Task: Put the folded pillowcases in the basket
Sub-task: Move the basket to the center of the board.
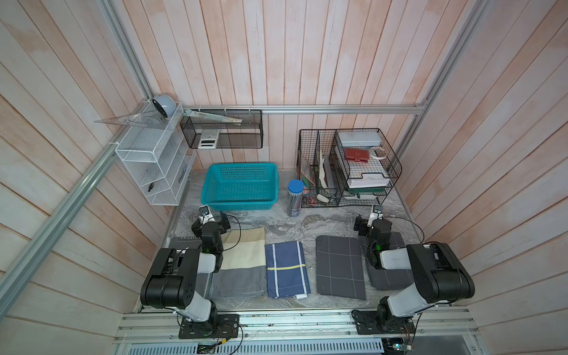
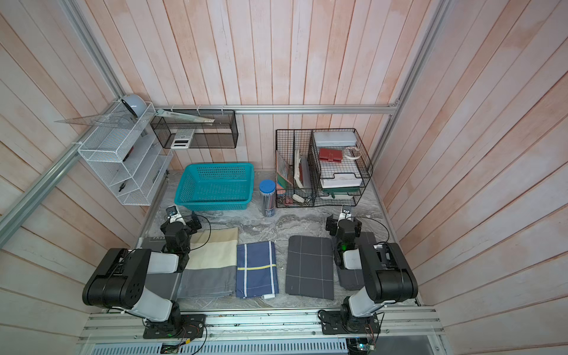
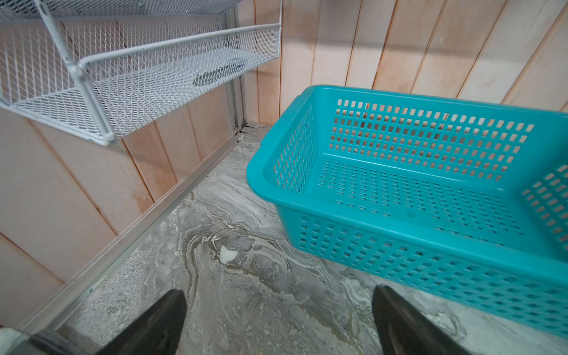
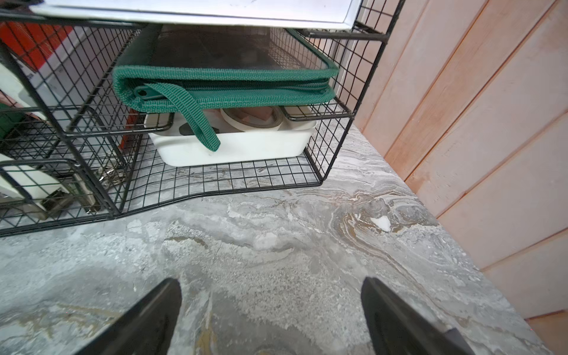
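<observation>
Both claws empty. The left gripper (image 3: 278, 295) is spread wide over bare table (image 3: 230, 246) with the basket (image 3: 399, 255) just ahead, so it looks the handier arm for the drop. The right gripper (image 4: 270, 282) is spread too, facing the wire rack (image 4: 215, 172). Folded pillowcases (image 1: 285, 270) lie in a row back by the arm bases, none in the basket. Reads as a ready pose.

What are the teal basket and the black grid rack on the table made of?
The rectangular teal basket looks like moulded plastic: smooth, faintly glossy rim, lattice-holed walls. The black wire organizer seems thin metal wire, probably coated matte black, joined in a square grid.
</observation>
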Tool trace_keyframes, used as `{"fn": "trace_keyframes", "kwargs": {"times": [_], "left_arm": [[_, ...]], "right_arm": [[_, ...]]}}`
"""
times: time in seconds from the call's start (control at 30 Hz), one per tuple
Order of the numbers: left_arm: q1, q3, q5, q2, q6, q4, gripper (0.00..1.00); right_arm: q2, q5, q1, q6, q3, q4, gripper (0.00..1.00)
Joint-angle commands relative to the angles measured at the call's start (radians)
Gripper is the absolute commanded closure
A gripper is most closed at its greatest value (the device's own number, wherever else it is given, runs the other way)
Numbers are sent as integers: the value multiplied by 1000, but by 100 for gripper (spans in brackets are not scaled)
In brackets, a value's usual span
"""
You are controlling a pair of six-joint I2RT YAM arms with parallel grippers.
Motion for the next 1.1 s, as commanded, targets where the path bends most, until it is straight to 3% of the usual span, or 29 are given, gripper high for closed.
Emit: {"fn": "trace_keyframes", "kwargs": {"times": [0.0,0.47,0.6,0.77,0.87,0.97,1.03,1.07], "left_arm": [[0,13,-7,8,15,-2,0],[5,9,-2,6,11,0,0],[-9,-86,8,-27,38,157,0],[-141,-177,-217,-212,127,212,0],[-267,-197,-379,-352,180,211,0],[-339,-115,-454,-576,24,-150,0],[-337,5,-371,-727,-188,-609,0],[-338,52,-353,-763,-250,-735,0]], "right_arm": [[8,13,-1,7,12,19,2],[8,9,3,2,2,37,2],[-45,17,44,-49,-53,110,2],[-199,122,157,-164,-87,71,2],[-333,303,311,-232,-102,98,2],[-546,319,416,-92,-29,-211,2],[-696,161,417,74,93,-627,2],[-737,103,415,117,139,-765,2]]}}
